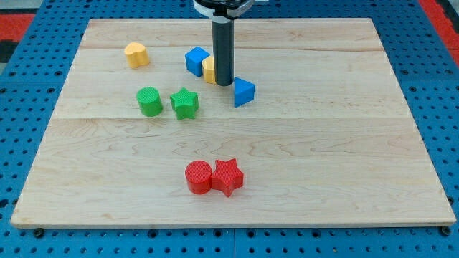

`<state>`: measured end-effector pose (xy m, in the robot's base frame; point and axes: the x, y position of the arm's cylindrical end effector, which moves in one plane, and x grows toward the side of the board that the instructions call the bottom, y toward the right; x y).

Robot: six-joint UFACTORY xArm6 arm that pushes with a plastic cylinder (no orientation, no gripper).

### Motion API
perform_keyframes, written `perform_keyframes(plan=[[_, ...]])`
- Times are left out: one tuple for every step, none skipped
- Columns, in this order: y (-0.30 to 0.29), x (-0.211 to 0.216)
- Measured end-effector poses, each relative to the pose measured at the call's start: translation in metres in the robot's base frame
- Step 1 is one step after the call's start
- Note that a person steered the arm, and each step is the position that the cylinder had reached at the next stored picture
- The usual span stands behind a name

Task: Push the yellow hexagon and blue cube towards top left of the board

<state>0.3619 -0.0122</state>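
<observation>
Item: my tip [224, 83], dark rod, no jaws so nothing to open, close or grip; it only pushes. Pos.: upper centre of board [344, 179], end touching or just beside the yellow hexagon [208, 69] on that block's right side, w/ rod hiding most of it. Task items: yellow hexagon, only a narrow yellow sliver visible, shape can't be confirmed from here; blue cube [196, 61], touching hexagon on its upper left, squarish, top face lighter blue, sits tilted corner-on. Both approx. top centre, well apart from top left corner. Risks (judgement): pair is a chain, tip→hexagon→cube; off-centre contact could spin the cube off to one side & leave it behind. Yellow heart-like block [136, 54] lies to the left, between pair & corner; a straight leftward push may collect it. Blue wedge-like block [244, 92] just beside tip on lower right; a back-up or re-approach could nudge it. Green cylinder [149, 101] & green star [184, 102] sit below the path, near enough to clip if the line drifts down. Red cylinder [199, 177] & red star [227, 176], touching, lower centre, well clear.
</observation>
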Motion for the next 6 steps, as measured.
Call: perform_keyframes(plan=[[0.000,-0.005],[0.000,-0.012],[0.000,-0.020],[0.000,-0.027],[0.000,-0.029],[0.000,-0.033]])
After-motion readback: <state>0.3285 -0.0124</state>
